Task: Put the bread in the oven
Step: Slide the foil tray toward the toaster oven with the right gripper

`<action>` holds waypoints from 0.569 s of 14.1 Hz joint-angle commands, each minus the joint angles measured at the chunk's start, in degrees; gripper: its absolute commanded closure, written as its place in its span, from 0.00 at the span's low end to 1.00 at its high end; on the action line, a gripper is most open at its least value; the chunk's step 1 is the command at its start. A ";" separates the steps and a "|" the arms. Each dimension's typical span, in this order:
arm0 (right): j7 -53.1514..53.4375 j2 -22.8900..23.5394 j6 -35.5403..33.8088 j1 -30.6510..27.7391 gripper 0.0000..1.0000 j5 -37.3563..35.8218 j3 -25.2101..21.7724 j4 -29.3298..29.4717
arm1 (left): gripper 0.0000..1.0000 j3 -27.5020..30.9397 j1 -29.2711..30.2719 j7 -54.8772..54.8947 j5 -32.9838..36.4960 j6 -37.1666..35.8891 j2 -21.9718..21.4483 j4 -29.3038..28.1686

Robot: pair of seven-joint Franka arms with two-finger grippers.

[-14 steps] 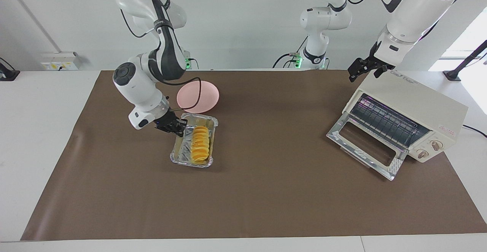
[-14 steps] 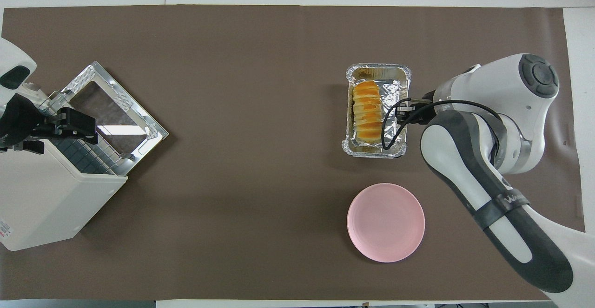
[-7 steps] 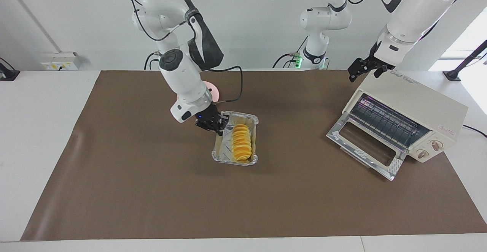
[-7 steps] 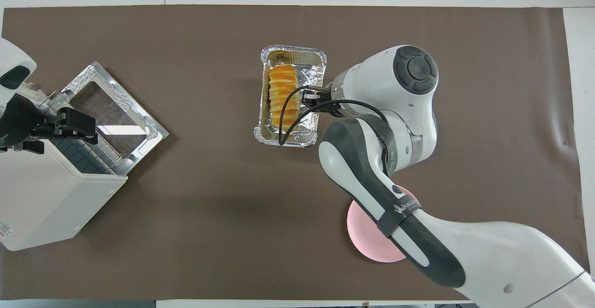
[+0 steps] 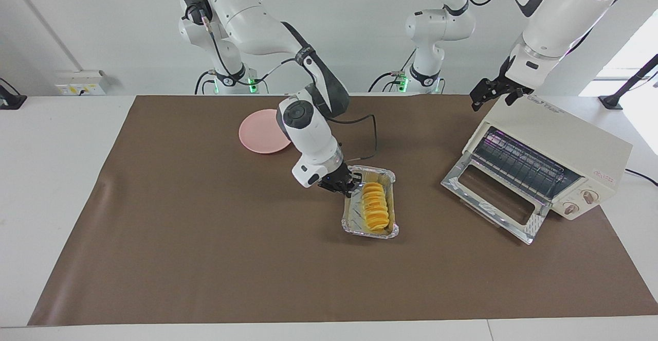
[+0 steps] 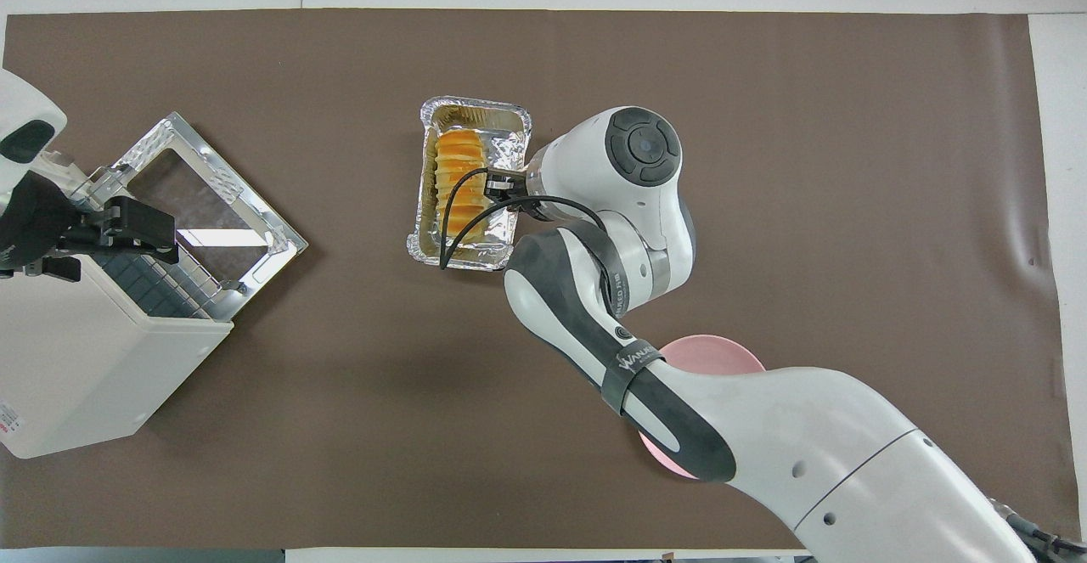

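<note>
The golden ridged bread (image 5: pixel 374 206) lies in a silver foil tray (image 5: pixel 370 234) near the middle of the brown mat; it also shows in the overhead view (image 6: pixel 459 177), inside the tray (image 6: pixel 463 259). My right gripper (image 5: pixel 343 184) is shut on the tray's long rim on the side toward the right arm's end; it also shows in the overhead view (image 6: pixel 503 194). The cream-white oven (image 5: pixel 560 140) stands at the left arm's end, its glass door (image 5: pixel 493 197) dropped open and the wire rack showing. My left gripper (image 5: pixel 493 91) waits over the oven's top edge.
A pink plate (image 5: pixel 262 131) lies nearer to the robots than the tray, toward the right arm's end; my right arm covers part of it in the overhead view (image 6: pixel 705 351). The lower part of my left arm (image 5: pixel 437 27) stands at the wall.
My right gripper has carried the foil tray with the bread across the mat, from beside the pink plate to the middle, toward the oven. The left arm has not moved.
</note>
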 commanded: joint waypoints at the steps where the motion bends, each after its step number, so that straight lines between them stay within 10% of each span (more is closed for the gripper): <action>1: 1.19 0.54 0.77 0.73 1.00 -1.24 -0.32 0.73 | 0.00 0.01 0.25 0.13 -0.51 0.55 -0.84 -0.62; 4: 0.84 0.53 0.59 0.64 0.95 -5.88 -0.32 -0.67 | 0.00 0.10 0.25 0.04 -0.51 0.55 -0.84 -0.53; 6: 0.49 0.53 -0.02 0.73 0.17 -8.09 -0.41 -0.68 | 0.00 0.18 0.34 -0.05 -0.51 -0.06 -0.92 -0.71; 8: 0.40 0.01 -3.43 0.12 0.00 -11.42 -0.32 0.63 | 0.00 0.19 0.25 -0.05 -0.51 0.12 -0.84 -0.53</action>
